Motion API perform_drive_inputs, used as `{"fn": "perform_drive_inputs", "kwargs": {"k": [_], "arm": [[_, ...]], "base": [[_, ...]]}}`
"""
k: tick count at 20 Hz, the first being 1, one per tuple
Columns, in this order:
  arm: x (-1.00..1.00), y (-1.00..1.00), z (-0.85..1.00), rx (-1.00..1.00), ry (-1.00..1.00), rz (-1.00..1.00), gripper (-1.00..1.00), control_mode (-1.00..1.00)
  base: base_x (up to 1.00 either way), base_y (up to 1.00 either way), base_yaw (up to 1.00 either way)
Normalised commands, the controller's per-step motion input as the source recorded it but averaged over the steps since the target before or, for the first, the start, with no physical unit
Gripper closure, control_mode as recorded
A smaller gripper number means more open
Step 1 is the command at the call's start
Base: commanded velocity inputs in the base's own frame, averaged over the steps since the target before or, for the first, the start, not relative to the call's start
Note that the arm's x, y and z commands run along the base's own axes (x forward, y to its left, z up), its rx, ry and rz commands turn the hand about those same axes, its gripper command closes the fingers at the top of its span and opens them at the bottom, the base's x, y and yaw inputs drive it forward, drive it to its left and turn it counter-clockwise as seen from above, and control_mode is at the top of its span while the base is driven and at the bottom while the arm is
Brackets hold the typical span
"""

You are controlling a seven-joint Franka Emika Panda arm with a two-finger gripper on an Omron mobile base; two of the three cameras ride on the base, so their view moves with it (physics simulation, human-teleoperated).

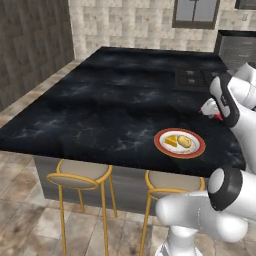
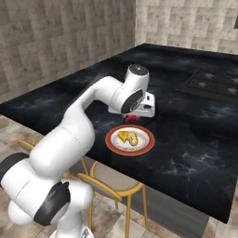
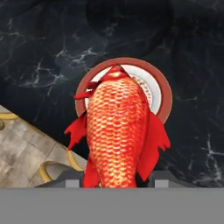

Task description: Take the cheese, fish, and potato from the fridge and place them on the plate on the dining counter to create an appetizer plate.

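Note:
My gripper (image 3: 116, 180) is shut on the fish (image 3: 116, 131), a bright red scaly shape with spiky fins that hangs in front of the hand camera. Behind it lies the plate (image 3: 165, 94), with a red rim and white centre. Seen from the base, the gripper (image 2: 135, 116) hovers over the dining counter (image 1: 100, 100) just beyond the plate (image 2: 109, 141), with a bit of the red fish (image 2: 132, 117) showing under the hand. On the plate (image 1: 158, 141) lie the cheese (image 1: 171, 140) and the potato (image 1: 185, 141) side by side.
Two yellow-legged stools (image 1: 80, 177) (image 1: 170, 184) stand under the counter's near edge. A black cooktop (image 2: 214, 83) is set into the counter's far right. Tiled floor lies to the left of the counter.

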Motion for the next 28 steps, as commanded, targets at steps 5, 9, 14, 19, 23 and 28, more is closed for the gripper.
{"fn": "perform_drive_inputs", "kwargs": {"k": [5,9,14,19,23,28], "arm": [[0.44,0.0,-0.53,0.0,0.21,0.0,1.0,-1.0],[0.61,0.0,-0.54,0.0,0.19,0.0,1.0,-1.0],[0.4,-0.07,-0.45,0.0,0.14,0.0,1.0,-1.0],[0.21,-0.2,-0.35,0.0,0.09,0.03,1.0,-1.0],[0.24,-0.24,-0.36,0.0,0.09,0.03,1.0,-1.0],[0.26,-0.16,-0.35,0.0,0.07,0.03,1.0,-1.0]], "base": [[0.0,0.0,0.0],[0.0,0.0,0.0],[0.0,0.0,0.0],[0.0,0.0,0.0],[0.0,0.0,0.0],[0.0,0.0,0.0]]}}
